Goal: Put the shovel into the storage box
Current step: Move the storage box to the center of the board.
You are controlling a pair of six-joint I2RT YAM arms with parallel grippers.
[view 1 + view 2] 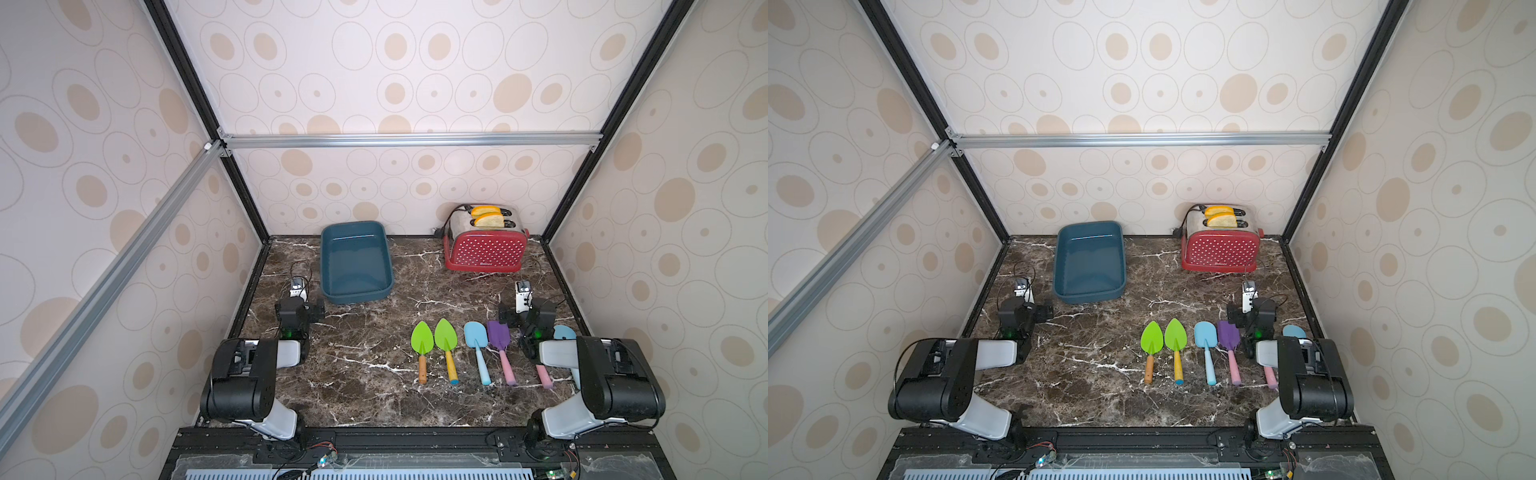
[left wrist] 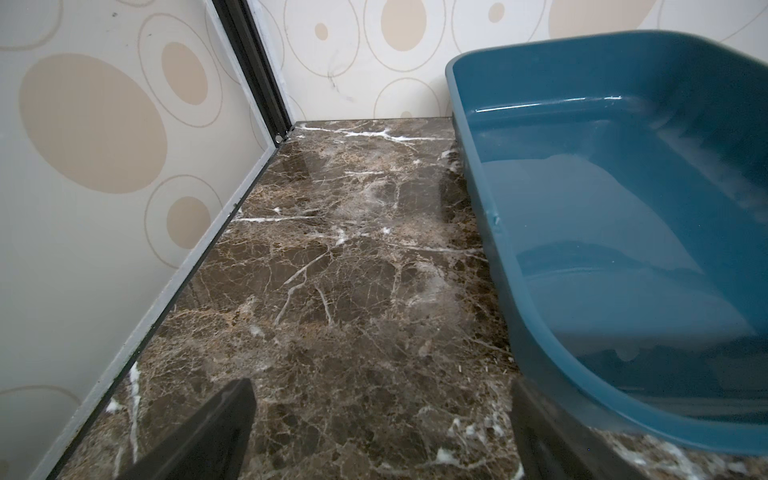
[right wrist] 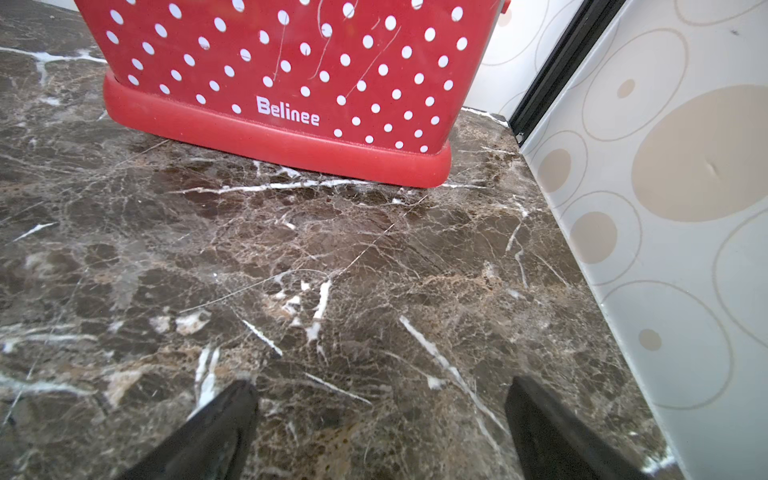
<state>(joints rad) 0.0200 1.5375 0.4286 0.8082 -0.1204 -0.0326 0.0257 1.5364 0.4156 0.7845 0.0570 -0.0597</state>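
Several toy shovels lie side by side on the marble table, blades pointing away from me. They are a green shovel with a brown handle, a green shovel with a yellow handle, a light blue shovel, a purple shovel with a pink handle, and another pink-handled shovel and a blue-bladed shovel, both half hidden under my right arm. The teal storage box stands empty at the back left. My left gripper is open beside the box's near corner. My right gripper is open over bare marble before the toaster.
A red polka-dot toaster with two bread slices stands at the back right. Patterned walls with black frame posts close in the table on three sides. Both arm bases sit at the table's front edge.
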